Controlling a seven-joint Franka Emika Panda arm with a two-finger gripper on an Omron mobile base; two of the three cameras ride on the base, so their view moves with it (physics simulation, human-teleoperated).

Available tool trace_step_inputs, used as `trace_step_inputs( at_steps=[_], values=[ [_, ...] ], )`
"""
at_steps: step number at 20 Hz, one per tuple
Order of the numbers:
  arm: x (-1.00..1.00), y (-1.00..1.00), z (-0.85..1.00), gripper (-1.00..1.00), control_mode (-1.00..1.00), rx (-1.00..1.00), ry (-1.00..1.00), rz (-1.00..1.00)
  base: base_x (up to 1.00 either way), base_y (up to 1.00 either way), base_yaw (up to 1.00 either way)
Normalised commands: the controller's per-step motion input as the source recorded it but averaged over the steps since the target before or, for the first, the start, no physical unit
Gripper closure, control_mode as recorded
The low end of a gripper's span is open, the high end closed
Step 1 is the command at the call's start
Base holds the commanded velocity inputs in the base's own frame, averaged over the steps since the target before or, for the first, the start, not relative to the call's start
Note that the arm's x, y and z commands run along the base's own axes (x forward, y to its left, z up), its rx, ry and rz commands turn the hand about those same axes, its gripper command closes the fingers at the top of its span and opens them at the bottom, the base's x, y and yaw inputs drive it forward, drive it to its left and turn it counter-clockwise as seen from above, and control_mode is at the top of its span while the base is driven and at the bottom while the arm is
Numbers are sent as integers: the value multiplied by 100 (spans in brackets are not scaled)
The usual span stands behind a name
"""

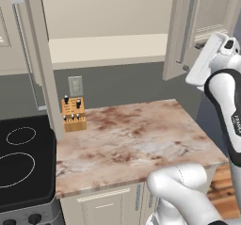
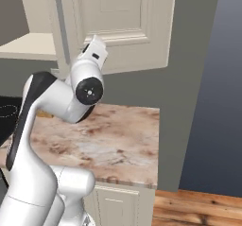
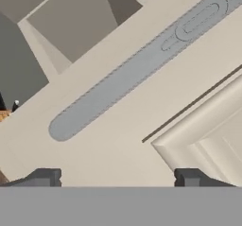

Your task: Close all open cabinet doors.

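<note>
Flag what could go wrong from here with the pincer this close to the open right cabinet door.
1. The pincer sits right against the right cabinet door, fingertips spread beside the grey bar handle; a push could snag the handle instead of meeting flat panel.
2. Contact looks low on the door, near its bottom edge, so the hand might slip under it.
3. The left cabinet door also stands open, hanging above the knife block; it is easy to miss.
</note>
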Motion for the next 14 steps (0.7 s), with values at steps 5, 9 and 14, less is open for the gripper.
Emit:
trace_step_inputs(
  at_steps=[5,9,14],
  values=[
    [46,-3,4,-100,-100,1,9,-4,0,0,0],
    [50,0,1,-100,-100,1,16,-5,0,0,0],
    [55,0,0,-100,-100,0,15,-4,0,0,0]
  ],
)
